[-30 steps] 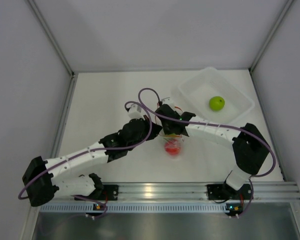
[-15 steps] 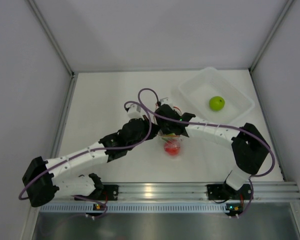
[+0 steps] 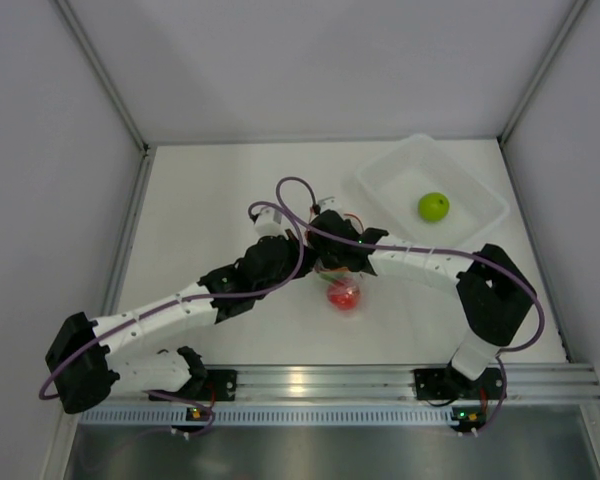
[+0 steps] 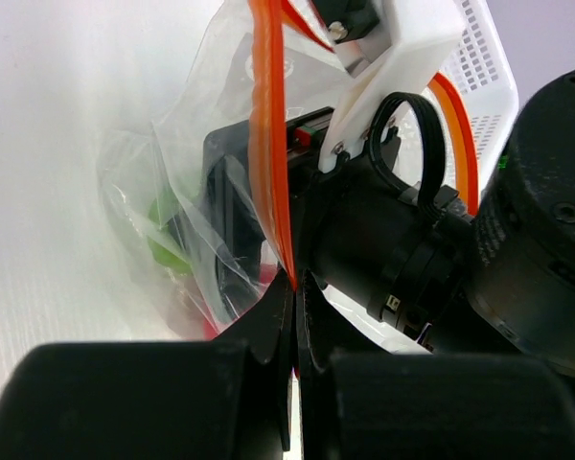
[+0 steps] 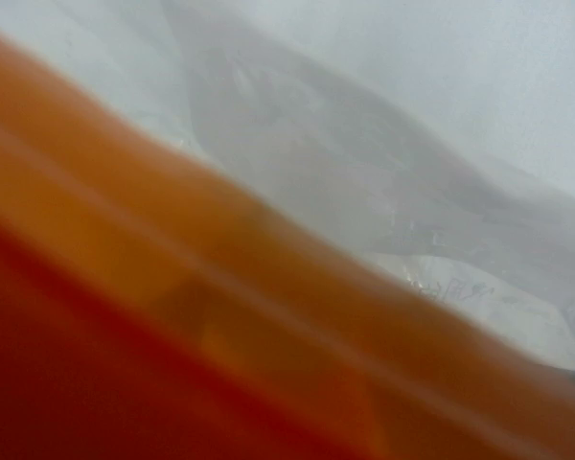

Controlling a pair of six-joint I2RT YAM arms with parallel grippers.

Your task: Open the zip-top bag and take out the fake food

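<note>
Left wrist view tells most of the story. The zip-top bag (image 4: 206,115) is right in my face, and its orange zip strip (image 4: 265,144) runs up the frame and ends pinched flat between the tips of my left end effector (image 4: 295,287), which is clamped down tight on it. I reckon that's the whole point of the grip: pin one lip of the mouth so the other lip can be pulled away from it. Through the crinkly plastic I can see a green ball (image 4: 161,228) and a sliver of red lower down, so there's fake food inside.

In the top external view the bag lies mid-tabletop, tucked under my two wrists, with the red ball (image 3: 344,294) showing just on the near side of them.

My right end effector (image 3: 333,257) is reaching down inside the bag, below the left one. Its own camera is useless, just orange blur and clear film pressed up close, so I honestly can't tell if it's spread or gripping anything.

Further out, another green ball (image 3: 433,206) sits in the clear tub (image 3: 378,183) at the far right of the tabletop (image 3: 210,200), well apart from the bag. My read is one piece out and the rest to go.
</note>
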